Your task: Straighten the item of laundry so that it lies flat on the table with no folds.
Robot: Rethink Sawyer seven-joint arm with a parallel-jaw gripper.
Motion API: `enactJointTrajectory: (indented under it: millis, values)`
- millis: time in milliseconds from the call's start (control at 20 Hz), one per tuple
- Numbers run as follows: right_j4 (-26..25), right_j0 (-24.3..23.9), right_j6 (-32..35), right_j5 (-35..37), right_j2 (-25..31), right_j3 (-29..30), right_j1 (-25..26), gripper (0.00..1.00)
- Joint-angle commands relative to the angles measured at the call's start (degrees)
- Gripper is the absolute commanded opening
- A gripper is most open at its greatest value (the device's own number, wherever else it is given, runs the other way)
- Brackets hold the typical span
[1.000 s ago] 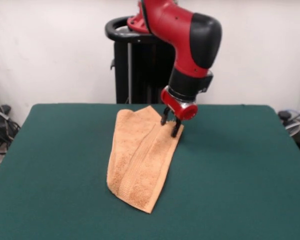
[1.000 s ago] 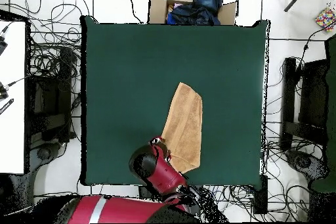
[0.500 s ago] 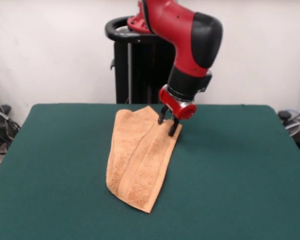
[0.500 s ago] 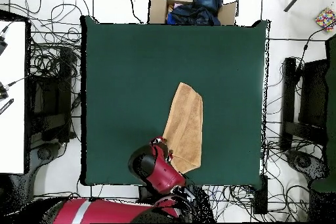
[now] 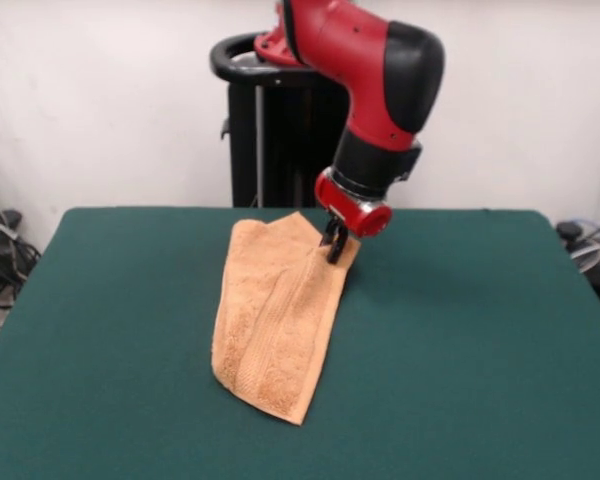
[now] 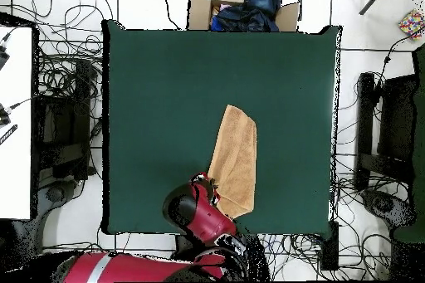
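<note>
The light orange towel (image 5: 278, 310) lies on the green table (image 5: 480, 330), folded lengthwise into a narrow strip with a ridge along its length. It runs from the table's far middle toward the camera. My gripper (image 5: 332, 244) is at the towel's far right corner, its fingers drawn together on the cloth edge. In the overhead view the towel (image 6: 234, 157) lies slanted near the table's (image 6: 166, 89) robot-side edge. The gripper (image 6: 207, 185) there is mostly hidden under the red arm, at the towel's lower left end.
The black pedestal (image 5: 270, 120) stands behind the table's far edge. An open cardboard box of dark clothes (image 6: 242, 7) sits beyond the table's opposite edge. Cables (image 6: 62, 72) cover the floor on both sides.
The gripper's two fingers, apart over the towel's corner before, have closed together on the cloth edge. The wrist has shifted slightly up and toward the pedestal. The towel's corner has moved a little with it.
</note>
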Motion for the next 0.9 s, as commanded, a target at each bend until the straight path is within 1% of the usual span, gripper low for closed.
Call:
enactJointTrajectory:
  millis: [50, 200, 400, 450, 550, 750, 900]
  values:
    - [-1.98, -1.82, 3.71, 5.64, 1.50, -6.96, 1.39, 0.00]
    - [-1.75, -2.58, 5.80, 7.31, 2.89, -6.60, 0.91, 0.00]
    - [2.24, -0.17, 9.65, 9.64, 2.73, -6.01, 0.12, 0.00]
    - [2.72, -0.29, 11.19, 8.54, 3.50, -5.63, -0.15, 0.00]
    - [4.13, -0.48, 13.31, 9.52, 4.80, -5.06, -0.74, 0.00]
    - [7.52, 1.43, 16.04, 11.97, 5.34, -4.06, -2.38, 0.00]
    - [8.62, 1.14, 16.82, 12.46, 6.78, -3.57, -2.97, 0.00]
